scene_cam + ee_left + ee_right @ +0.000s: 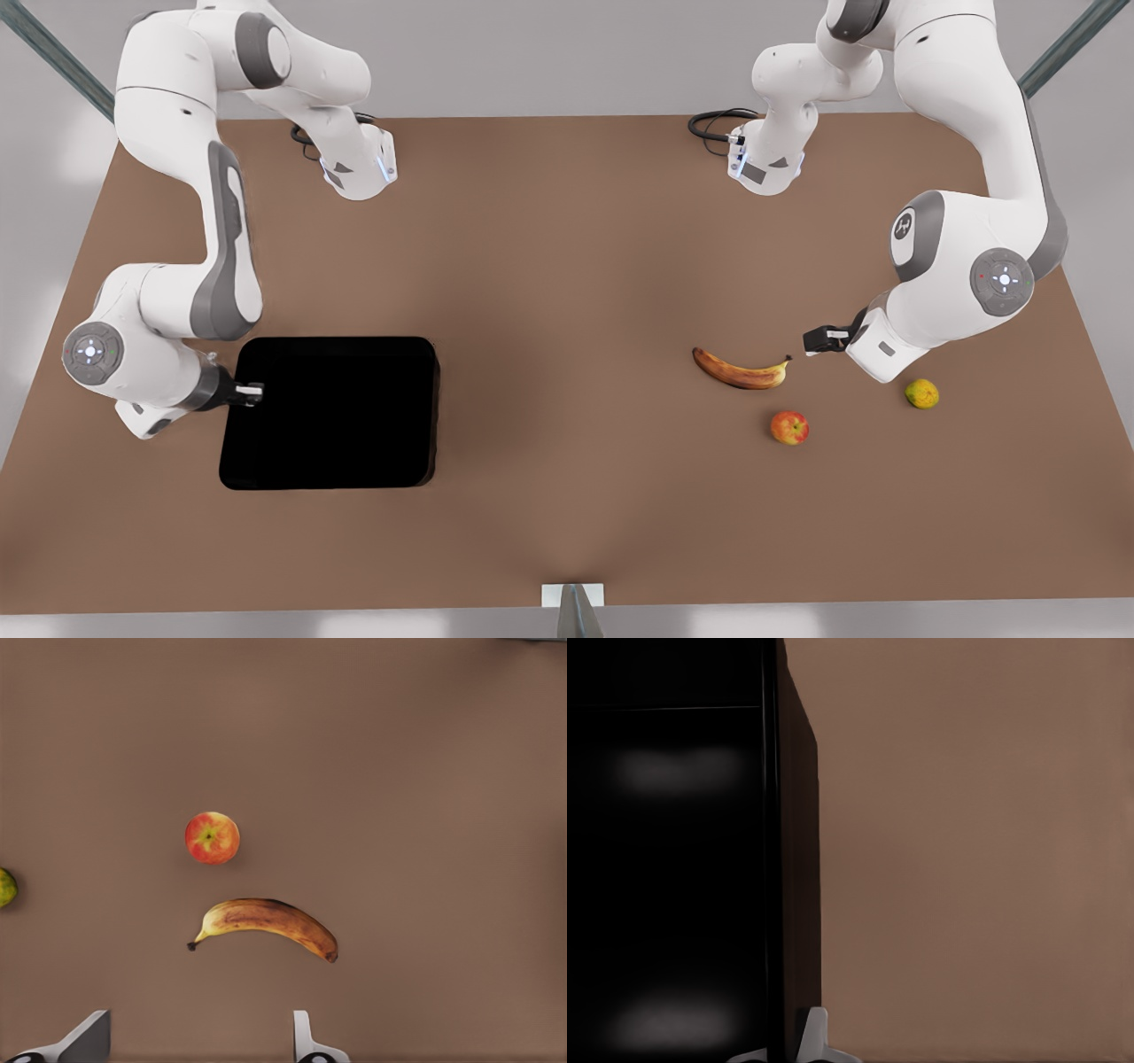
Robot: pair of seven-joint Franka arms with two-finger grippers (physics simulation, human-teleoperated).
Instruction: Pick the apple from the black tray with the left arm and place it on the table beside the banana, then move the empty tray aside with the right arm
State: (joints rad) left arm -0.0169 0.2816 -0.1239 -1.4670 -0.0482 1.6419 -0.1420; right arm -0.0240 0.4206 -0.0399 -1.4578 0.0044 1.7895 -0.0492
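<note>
Sliding comes next: your right claw (252, 391) is clamped on the black tray (332, 412) rim at its edge on the front view's left. Its long axis runs across the counter (567, 248). Your left claw (811, 341), released, hovers just off the banana (740, 370) tip, the apple (789, 428) beside it.

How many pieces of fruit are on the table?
3, all on the table at the front view's right: the banana, the apple just in front of it, and a small yellow-green fruit farther right. The black tray looks empty.
</note>
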